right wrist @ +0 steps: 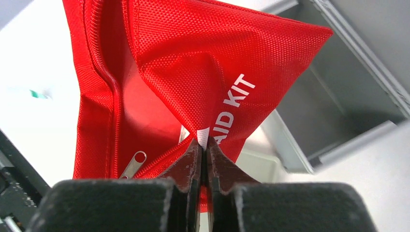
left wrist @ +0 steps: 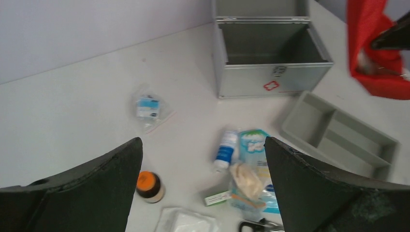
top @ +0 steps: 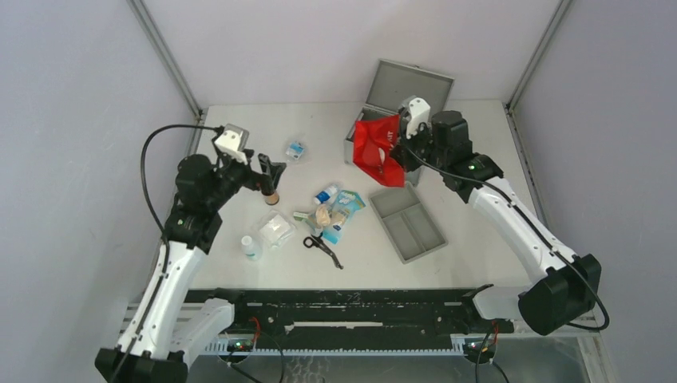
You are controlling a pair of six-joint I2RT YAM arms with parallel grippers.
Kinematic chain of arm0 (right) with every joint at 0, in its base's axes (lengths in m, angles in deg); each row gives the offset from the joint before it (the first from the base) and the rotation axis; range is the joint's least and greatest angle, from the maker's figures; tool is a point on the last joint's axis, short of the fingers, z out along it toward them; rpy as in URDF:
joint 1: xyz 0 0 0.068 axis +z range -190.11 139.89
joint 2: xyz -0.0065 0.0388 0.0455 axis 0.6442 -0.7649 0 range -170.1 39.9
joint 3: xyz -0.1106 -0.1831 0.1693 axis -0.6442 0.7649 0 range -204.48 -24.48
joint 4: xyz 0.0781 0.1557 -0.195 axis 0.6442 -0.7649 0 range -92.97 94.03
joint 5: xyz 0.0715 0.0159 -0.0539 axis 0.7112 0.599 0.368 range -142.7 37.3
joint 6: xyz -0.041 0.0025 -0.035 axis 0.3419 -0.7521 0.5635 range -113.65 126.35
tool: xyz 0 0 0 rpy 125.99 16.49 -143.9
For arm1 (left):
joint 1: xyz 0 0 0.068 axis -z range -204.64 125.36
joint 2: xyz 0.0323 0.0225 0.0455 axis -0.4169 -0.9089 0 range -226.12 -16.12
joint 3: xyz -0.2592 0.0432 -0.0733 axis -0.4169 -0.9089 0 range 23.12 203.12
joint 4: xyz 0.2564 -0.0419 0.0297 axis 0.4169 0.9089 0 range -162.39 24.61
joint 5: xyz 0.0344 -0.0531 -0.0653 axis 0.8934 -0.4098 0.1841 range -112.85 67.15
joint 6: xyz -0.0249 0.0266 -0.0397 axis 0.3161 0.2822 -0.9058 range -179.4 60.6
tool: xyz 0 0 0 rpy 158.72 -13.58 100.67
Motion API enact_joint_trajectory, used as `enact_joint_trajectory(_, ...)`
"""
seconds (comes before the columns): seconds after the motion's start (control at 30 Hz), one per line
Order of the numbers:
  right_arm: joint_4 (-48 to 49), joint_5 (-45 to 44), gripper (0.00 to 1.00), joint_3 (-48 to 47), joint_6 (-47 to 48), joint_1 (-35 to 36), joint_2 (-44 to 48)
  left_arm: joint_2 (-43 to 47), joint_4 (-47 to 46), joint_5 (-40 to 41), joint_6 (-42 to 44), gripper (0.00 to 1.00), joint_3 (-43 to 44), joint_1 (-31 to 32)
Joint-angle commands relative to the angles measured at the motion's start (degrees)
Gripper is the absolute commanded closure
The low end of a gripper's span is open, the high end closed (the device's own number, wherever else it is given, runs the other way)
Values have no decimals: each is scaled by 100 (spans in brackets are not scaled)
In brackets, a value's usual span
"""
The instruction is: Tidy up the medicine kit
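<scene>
The medicine kit (top: 409,85) is a grey metal box at the back right, with its lid up and its inside (left wrist: 270,46) bare. A red zip pouch (top: 378,150) printed "AID KIT" hangs in front of the box. My right gripper (right wrist: 203,143) is shut on a fold of the pouch (right wrist: 193,72), beside its white tag. My left gripper (left wrist: 203,144) is open and holds nothing. It hovers at the left-centre of the table (top: 271,170), high above a brown bottle with an orange cap (left wrist: 150,186).
A shallow grey three-compartment tray (top: 409,223) lies right of centre. Loose on the table are a blue-white bottle (left wrist: 226,149), a cotton pack (left wrist: 254,142), a green box (left wrist: 217,198), scissors (top: 323,250), a gauze pack (top: 277,230), a small white bottle (top: 251,246) and a clear packet (left wrist: 147,107).
</scene>
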State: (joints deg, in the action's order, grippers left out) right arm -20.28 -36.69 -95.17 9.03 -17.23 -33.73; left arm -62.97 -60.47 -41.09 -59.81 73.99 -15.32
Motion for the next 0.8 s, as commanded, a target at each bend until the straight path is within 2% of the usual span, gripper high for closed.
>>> enact_joint_trajectory(0.0, 896, -27, 100, -200, -650, 392, -207, -442, 66, -107, -604, 1, 657, 603)
enact_joint_trajectory(0.23, 1164, 139, 100, -120, -870, 707, -196, -1393, -187, -451, -1428, 2, 1189, 1476)
enact_joint_trajectory(0.43, 1400, 117, 100, 318, -899, 762, 81, -1682, -603, -525, -1692, 0, 1223, 2208)
enact_joint_trajectory(0.6, 1689, 58, 100, 624, -1077, 762, 368, -1941, -713, -557, -2080, 8, 1278, 2328)
enact_joint_trajectory(0.77, 1897, -284, 100, 817, -1181, 863, 466, -2071, -1152, -883, -2825, 8, 1102, 2329)
